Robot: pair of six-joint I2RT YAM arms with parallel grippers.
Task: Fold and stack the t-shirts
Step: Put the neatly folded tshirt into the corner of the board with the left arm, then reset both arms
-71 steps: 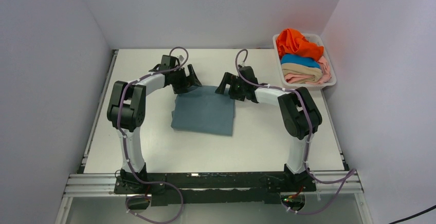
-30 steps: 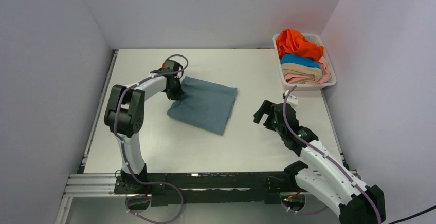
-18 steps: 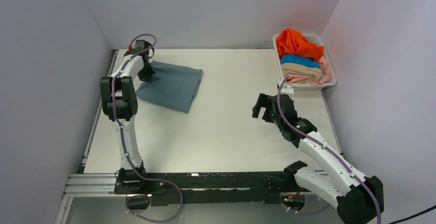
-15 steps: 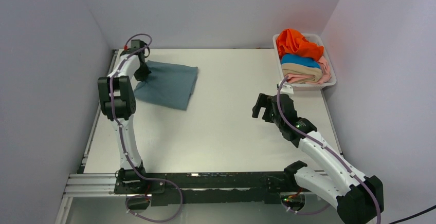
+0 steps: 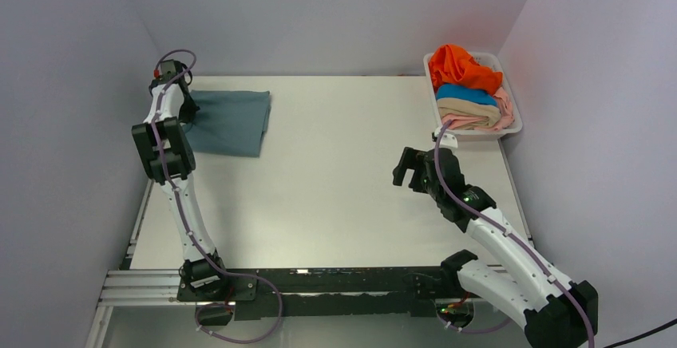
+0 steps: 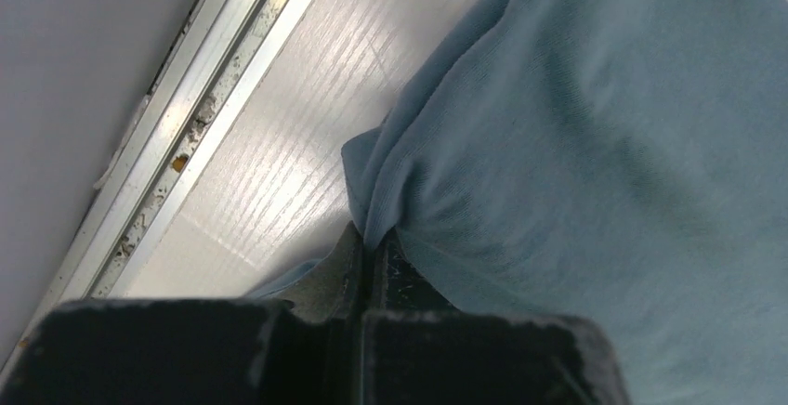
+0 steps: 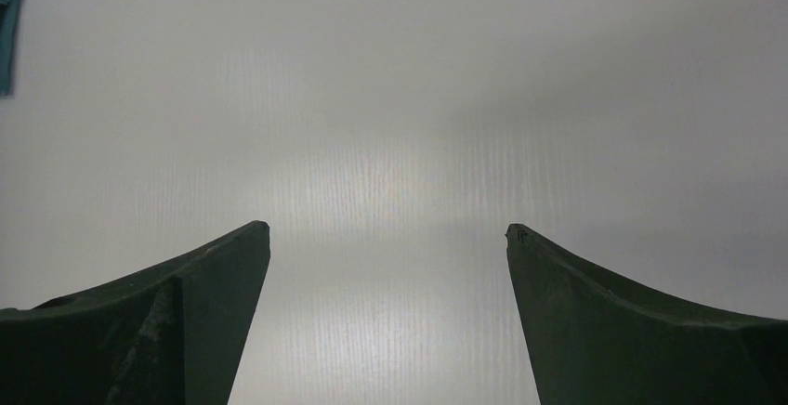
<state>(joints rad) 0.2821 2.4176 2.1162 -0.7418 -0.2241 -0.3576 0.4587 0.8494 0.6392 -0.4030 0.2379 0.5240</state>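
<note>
A folded grey-blue t-shirt (image 5: 229, 121) lies at the table's far left corner. My left gripper (image 5: 187, 110) is shut on its left edge; in the left wrist view the cloth (image 6: 595, 145) is pinched between the closed fingertips (image 6: 370, 242). My right gripper (image 5: 409, 174) hovers open over bare table on the right, nothing between its fingers (image 7: 386, 233). Orange (image 5: 459, 65), bright blue (image 5: 465, 92), tan (image 5: 473, 109) and pale pink (image 5: 479, 122) t-shirts sit piled in the white basket (image 5: 516, 116) at the far right.
A metal rail (image 6: 200, 117) runs along the table's left edge, close beside the held shirt. Walls close in the table on the left, back and right.
My left gripper has dragged the grey-blue shirt from the table's middle to the far left corner. The right arm pulled back toward the near right, then stayed still.
</note>
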